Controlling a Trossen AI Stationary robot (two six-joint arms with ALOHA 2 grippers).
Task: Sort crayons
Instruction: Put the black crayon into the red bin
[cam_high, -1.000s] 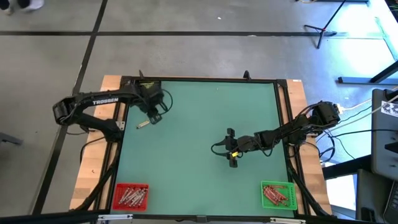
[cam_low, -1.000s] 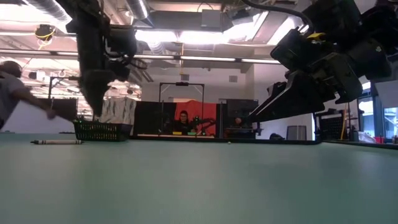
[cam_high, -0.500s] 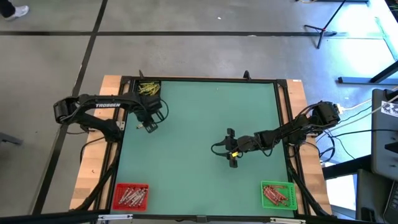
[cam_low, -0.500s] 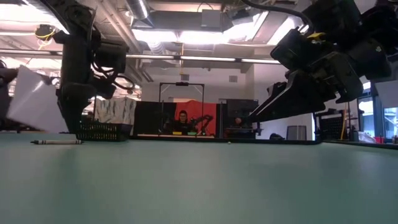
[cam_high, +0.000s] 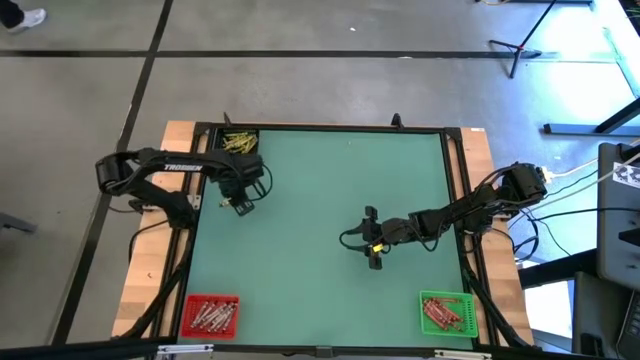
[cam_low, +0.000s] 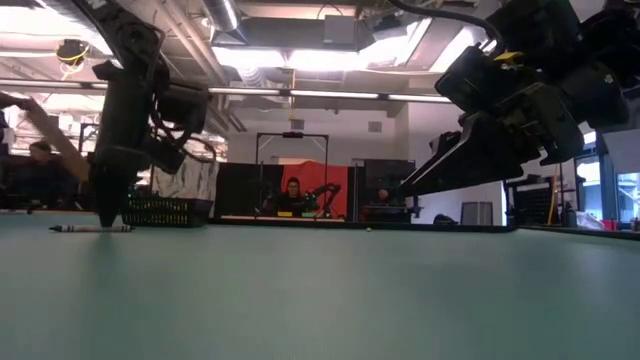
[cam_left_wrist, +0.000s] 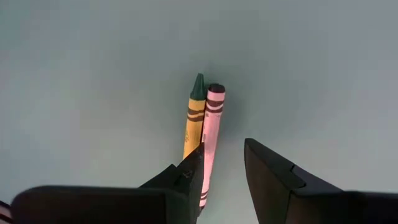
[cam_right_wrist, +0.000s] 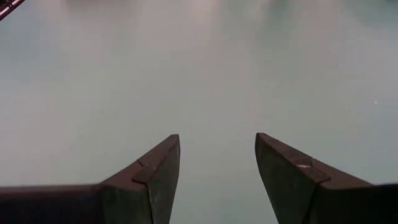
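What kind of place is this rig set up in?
Likely a robotics lab: bare concrete floor with taped lines, exposed ceiling ducts and strip lights, and a seated person at another robot station beyond the green table.

Three square bins sit on the table: a black one (cam_high: 239, 141) at eleven o'clock, a red one (cam_high: 211, 315) at seven o'clock, a green one (cam_high: 446, 312) at five o'clock. Their crayons are too small to count. Two loose crayons lie touching side by side: one yellow (cam_left_wrist: 194, 117), one pink (cam_left_wrist: 212, 126).

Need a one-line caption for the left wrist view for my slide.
Left claw, open, poised over a yellow crayon and a pink crayon lying side by side on the green mat.
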